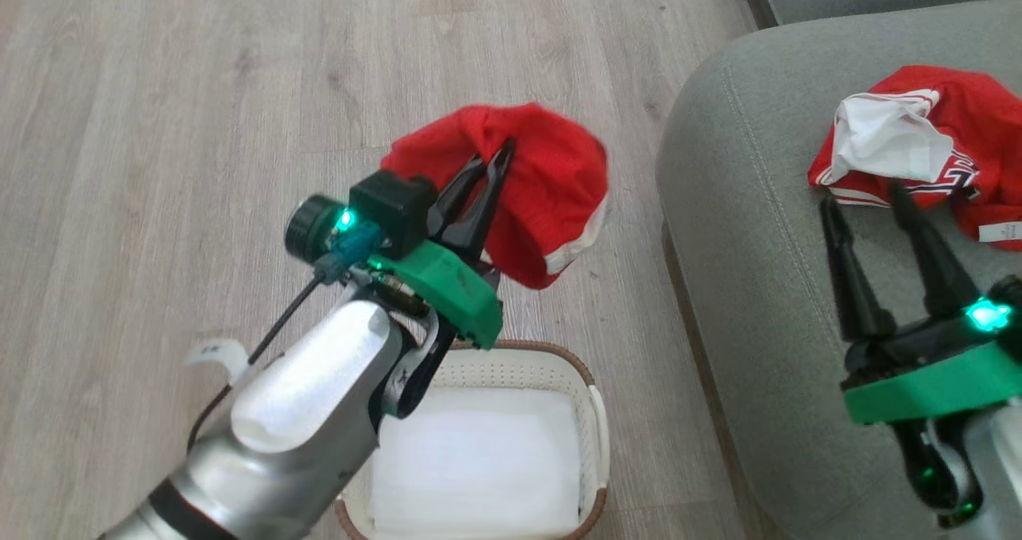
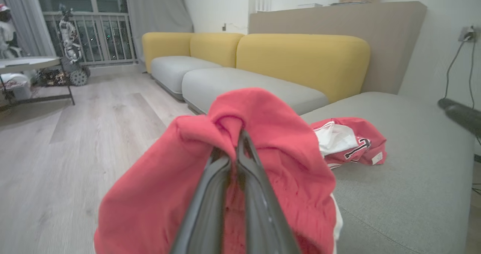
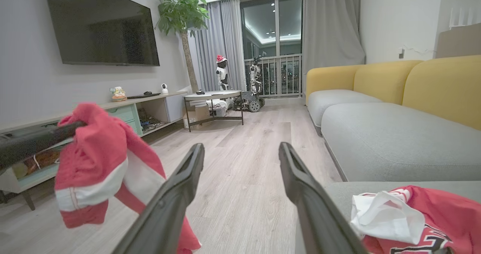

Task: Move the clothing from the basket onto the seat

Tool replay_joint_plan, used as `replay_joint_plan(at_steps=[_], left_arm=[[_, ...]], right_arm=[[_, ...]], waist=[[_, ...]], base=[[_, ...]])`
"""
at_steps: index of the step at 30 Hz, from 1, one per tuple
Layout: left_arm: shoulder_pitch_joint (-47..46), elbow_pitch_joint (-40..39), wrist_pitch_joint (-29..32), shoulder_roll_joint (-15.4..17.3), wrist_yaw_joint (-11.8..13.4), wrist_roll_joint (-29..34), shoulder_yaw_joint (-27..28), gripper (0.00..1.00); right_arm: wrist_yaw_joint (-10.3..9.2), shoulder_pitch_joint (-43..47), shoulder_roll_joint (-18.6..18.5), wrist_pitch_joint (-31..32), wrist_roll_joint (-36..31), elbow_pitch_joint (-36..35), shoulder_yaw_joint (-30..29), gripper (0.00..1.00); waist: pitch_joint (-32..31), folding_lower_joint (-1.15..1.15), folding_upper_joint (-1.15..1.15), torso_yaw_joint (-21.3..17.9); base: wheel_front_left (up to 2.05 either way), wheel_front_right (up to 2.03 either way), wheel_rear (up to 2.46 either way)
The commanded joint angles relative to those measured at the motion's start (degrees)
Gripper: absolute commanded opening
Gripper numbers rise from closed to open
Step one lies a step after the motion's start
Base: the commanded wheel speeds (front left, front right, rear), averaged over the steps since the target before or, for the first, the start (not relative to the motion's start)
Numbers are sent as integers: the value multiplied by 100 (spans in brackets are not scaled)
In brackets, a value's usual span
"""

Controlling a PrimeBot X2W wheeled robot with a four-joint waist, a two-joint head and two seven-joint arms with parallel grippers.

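My left gripper (image 1: 493, 156) is shut on a red garment with a white band (image 1: 543, 196), which hangs in the air above the floor, beyond the basket (image 1: 587, 388) and left of the seat (image 1: 750, 228). The same garment drapes over my left fingers (image 2: 210, 194) in the left wrist view and hangs at the left (image 3: 101, 164) in the right wrist view. The basket holds just its flat white lining sheet (image 1: 479, 460). A crumpled red-and-white jersey (image 1: 926, 148) lies on the seat. My right gripper (image 1: 866, 196) stands open just short of it, holding nothing.
Pale wood floor (image 1: 200, 125) spreads left and ahead. Yellow-backed sofa sections (image 2: 300, 58) continue beyond the seat. A TV console (image 3: 124, 111), a small table (image 3: 212, 96) and a potted tree (image 3: 180, 13) stand across the room.
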Motion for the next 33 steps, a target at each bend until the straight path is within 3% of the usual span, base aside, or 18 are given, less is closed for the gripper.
replay_joint_plan(at_steps=[1,14,23,33], left_arm=[[-421,-317,24,170,47,49,218,0],[-352,-1176,359,364,312,149,115,0],[-284,-1225,379,181,234,128,-125,0],[-271,-1162,340,-60,142,86,-331,0]], right_arm=[[-1,-5,-52,-35,-42,-141,133,100],[-1,-107,-153,-35,-275,-38,818,100],[-1,-783,-458,-35,-210,779,1731,100],[-1,-1643,-475,-35,68,1451,2575,100]], waist=[[-31,1,0,-10],[-61,1,0,-27],[-72,1,0,139],[-65,1,0,424]], base=[[0,0,0],[0,0,0],[0,0,0],[0,0,0]])
